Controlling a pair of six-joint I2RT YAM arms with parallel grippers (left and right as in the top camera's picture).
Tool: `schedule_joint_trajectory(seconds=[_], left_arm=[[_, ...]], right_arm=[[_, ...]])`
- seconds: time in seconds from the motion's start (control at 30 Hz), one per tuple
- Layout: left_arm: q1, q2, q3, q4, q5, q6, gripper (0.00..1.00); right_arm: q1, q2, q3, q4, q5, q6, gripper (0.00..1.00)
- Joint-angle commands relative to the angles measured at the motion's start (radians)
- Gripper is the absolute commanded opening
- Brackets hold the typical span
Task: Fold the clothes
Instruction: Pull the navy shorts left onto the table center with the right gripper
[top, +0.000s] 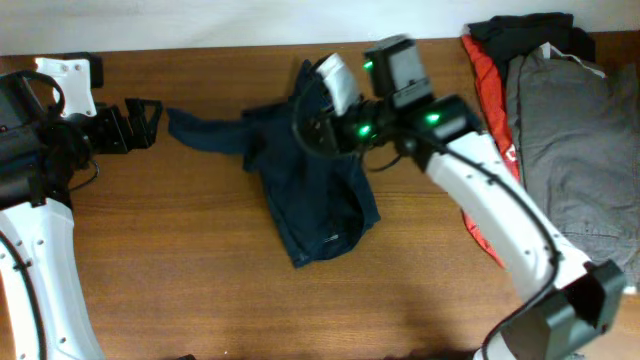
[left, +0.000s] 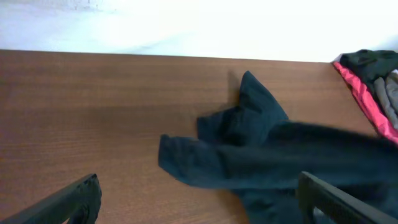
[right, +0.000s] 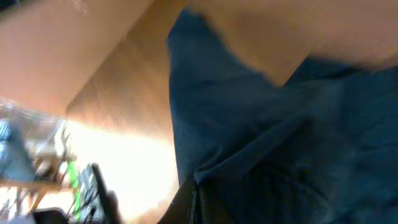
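The dark navy-blue shorts lie crumpled in the middle of the wooden table, with one strip of cloth stretched out to the left. My right gripper is shut on the upper part of the shorts and holds that part raised. In the right wrist view the navy cloth fills the lower middle and right of the frame and bunches at the fingers. My left gripper is open and empty, just left of the stretched tip. In the left wrist view its fingers are wide apart, with the shorts ahead.
A pile of other clothes sits at the table's right end: grey trousers, a red-orange garment and a black garment. The red-orange edge also shows in the left wrist view. A white wall runs behind the table's far edge.
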Motion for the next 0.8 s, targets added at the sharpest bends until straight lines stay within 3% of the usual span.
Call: schedule_joint_trajectory(seconds=[0.0, 0.13, 0.17, 0.23, 0.3, 0.5, 0.77], left_arm=[[0.003, -0.006, 0.009, 0.008, 0.010, 0.018, 0.99], [0.003, -0.006, 0.009, 0.012, -0.036, 0.017, 0.99], [0.003, -0.006, 0.009, 0.012, -0.057, 0.017, 0.99], [0.003, -0.006, 0.009, 0.012, -0.092, 0.017, 0.99], [0.003, -0.006, 0.009, 0.012, -0.125, 0.017, 0.99], [0.003, -0.006, 0.009, 0.019, -0.151, 0.017, 0.99], [0.003, -0.006, 0.009, 0.035, -0.151, 0.016, 0.99]], right_arm=[[0.122, 0.049, 0.011, -0.032, 0.002, -0.061, 0.04], [0.261, 0.106, 0.011, -0.028, 0.041, -0.075, 0.04], [0.292, 0.121, 0.011, -0.023, 0.059, -0.075, 0.15], [0.335, 0.138, 0.011, -0.018, 0.094, -0.077, 0.48], [0.355, 0.140, 0.011, -0.005, 0.106, -0.084, 0.66], [0.300, 0.096, 0.017, 0.017, 0.107, -0.089, 0.72], [0.055, 0.093, 0.017, -0.029, 0.205, -0.089, 0.75]])
